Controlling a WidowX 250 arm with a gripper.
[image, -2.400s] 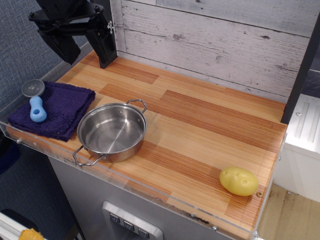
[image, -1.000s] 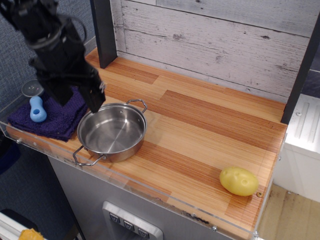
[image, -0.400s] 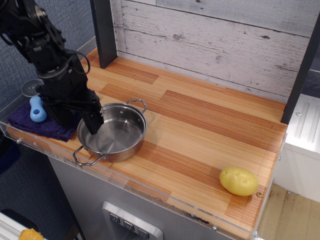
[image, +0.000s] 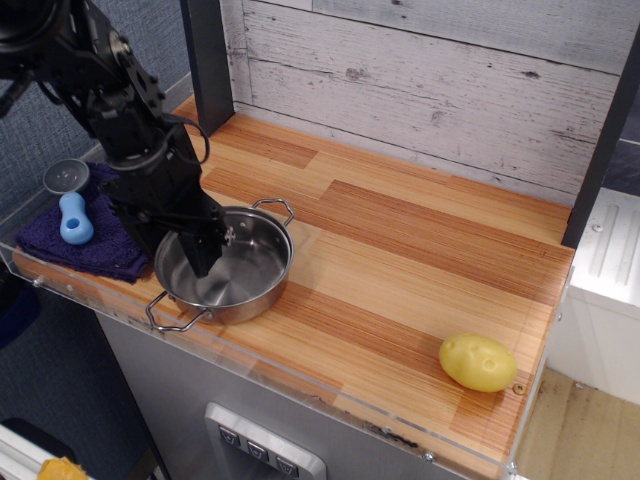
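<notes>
Purple first, at the far left: one knitted cloth (image: 55, 248) lies on the counter's corner. On it rests one small tool with a blue handle (image: 74, 218) and a round metal disc at its far end.

Just right of the cloth, the one black gripper (image: 176, 250) reaches down from the upper left. Its pincer is spread wide and holds nothing. One finger hangs outside the pot on the cloth side. The other finger (image: 202, 256) dips inside the bowl, so the pot's left wall sits between the two. Whether either finger touches the metal cannot be told.

One steel pot (image: 250, 265) stands upright near the front edge of the counter, touching or just beside the cloth. It has two loop handles, one at the back right and one at the front left, and nothing shows inside it but the finger.

One wooden counter (image: 400, 250) of striped planks runs on to the right, with a clear plastic lip along its front. One yellow potato (image: 478, 362) lies near the front right corner, well apart from the pot and gripper.

Two dark posts stand at the back, one left (image: 205, 60) and one right (image: 605, 130), before a whitewashed plank wall (image: 430, 70).
</notes>
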